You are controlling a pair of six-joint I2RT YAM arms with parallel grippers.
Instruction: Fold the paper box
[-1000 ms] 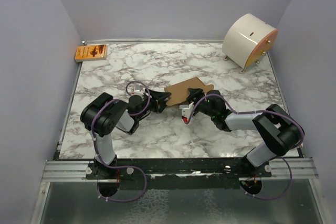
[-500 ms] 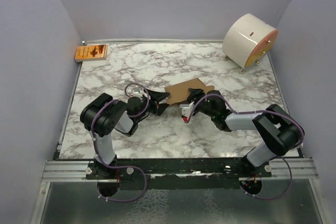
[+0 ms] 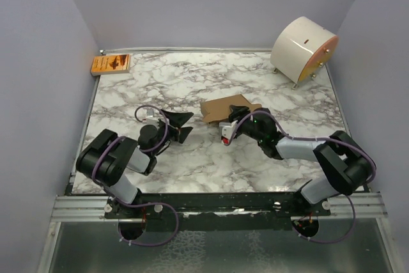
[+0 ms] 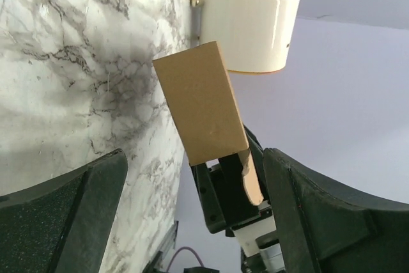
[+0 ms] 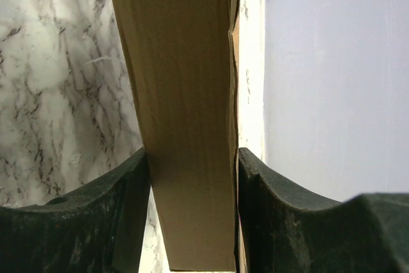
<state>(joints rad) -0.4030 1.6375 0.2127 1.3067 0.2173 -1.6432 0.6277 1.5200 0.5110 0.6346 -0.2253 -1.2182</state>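
Brown paper box (image 3: 220, 107) | right gripper (image 3: 232, 117) jaws clamped on it | left gripper (image 3: 181, 124) jaws apart, at box's 9 o'clock

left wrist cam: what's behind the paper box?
The white cylinder, its lower-left corner covered by the paper box. Lower down, the right gripper, jaws shut on the box's end.

Nothing readable: the orange packet (image 3: 110, 64) in the far left corner carries dark print too small to make out; the paper box (image 3: 220, 105) is bare brown.
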